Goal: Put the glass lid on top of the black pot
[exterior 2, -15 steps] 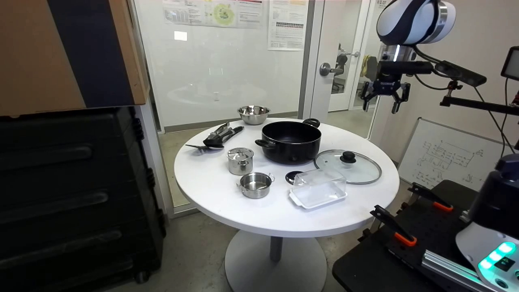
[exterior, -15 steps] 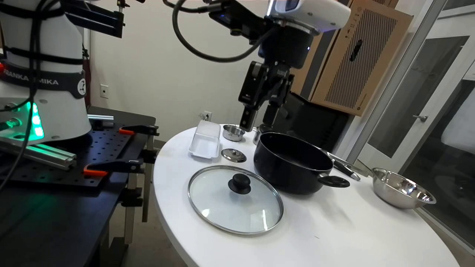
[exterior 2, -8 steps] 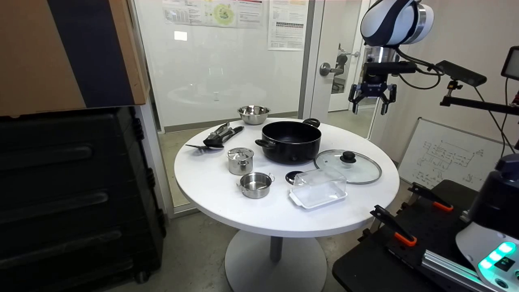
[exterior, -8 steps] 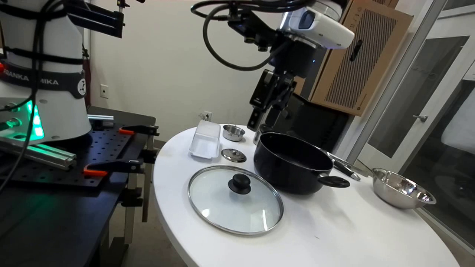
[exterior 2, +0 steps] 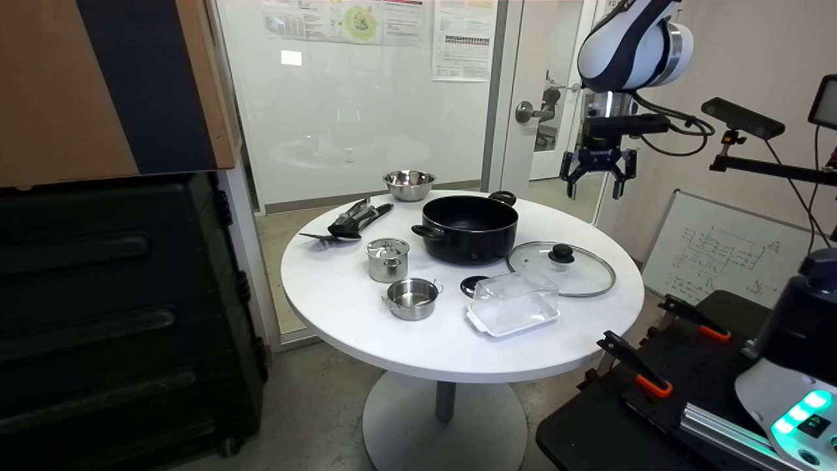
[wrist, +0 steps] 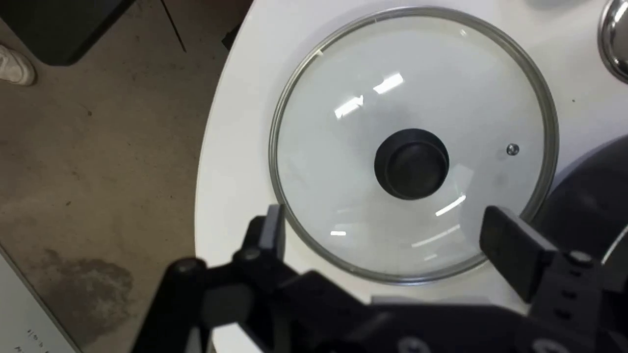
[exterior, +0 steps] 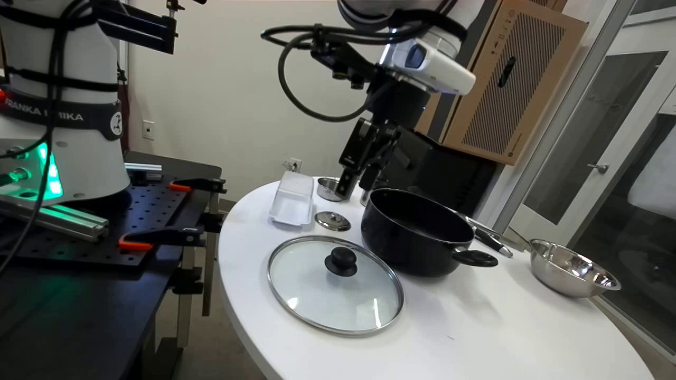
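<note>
One round white table bears glass lid and black pot, posters beyond; tool hovers, jaws spread

From here I see a round white worktop. On it stands the black pot, the glass lid lying flat beside it, knob up. Around them I find a steel bowl, utensils, a lidded steel pot, an open steel pot, a small lid and a clear-covered white tray.
</note>
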Robot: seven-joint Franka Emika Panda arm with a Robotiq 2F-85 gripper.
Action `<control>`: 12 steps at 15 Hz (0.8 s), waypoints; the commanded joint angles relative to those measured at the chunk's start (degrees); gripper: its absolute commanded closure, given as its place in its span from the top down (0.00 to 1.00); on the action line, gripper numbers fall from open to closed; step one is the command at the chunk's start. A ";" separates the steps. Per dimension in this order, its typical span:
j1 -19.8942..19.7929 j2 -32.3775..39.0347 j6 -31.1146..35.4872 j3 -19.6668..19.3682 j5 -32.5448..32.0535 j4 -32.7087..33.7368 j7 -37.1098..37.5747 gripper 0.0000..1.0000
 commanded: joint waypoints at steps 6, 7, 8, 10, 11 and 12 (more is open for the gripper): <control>3.47 13.27 10.15 -2.98 -5.80 -0.29 4.79 1.00; 3.86 14.47 11.11 -3.44 -5.42 -0.11 4.50 1.00; 4.31 15.49 12.21 -3.85 -5.26 -0.03 4.29 1.00; 5.38 17.33 14.42 -4.73 -5.00 0.40 4.22 1.00; 5.95 17.93 15.22 -5.17 -4.80 0.65 4.16 1.00; 6.49 18.30 15.93 -5.50 -4.58 0.90 4.08 1.00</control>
